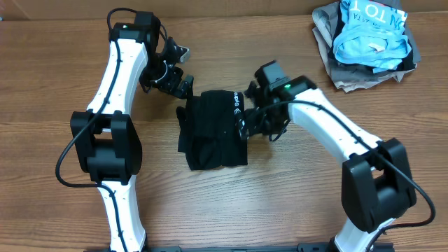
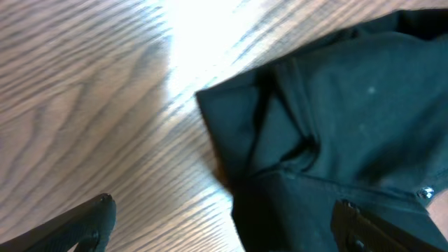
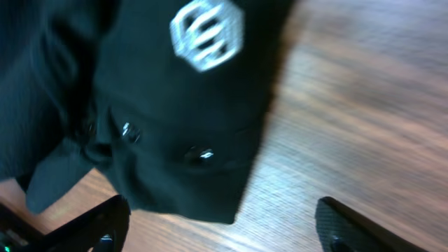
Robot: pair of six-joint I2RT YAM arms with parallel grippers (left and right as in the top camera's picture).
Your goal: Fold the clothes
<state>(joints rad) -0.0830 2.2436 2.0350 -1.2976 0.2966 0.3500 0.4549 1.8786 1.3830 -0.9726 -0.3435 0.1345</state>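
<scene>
One black T-shirt (image 1: 213,133) is seen folded into a compact bundle near the middle of the wooden tabletop (image 1: 56,84). Two hands are counted. The left hand (image 2: 224,227) is held wide above the shirt's upper left corner, one finger over bare wood and the other over the cloth, and nothing is gripped. The right hand (image 3: 220,227) is placed at the shirt's right edge, just beside a white logo (image 3: 206,35); its fingers are spread wide, a corner of the cloth lies between them, and no grip on it is seen. In the far right corner, well apart from the shirt, one heap is found: one light blue garment (image 1: 371,35) laid on several grey and black garments.
</scene>
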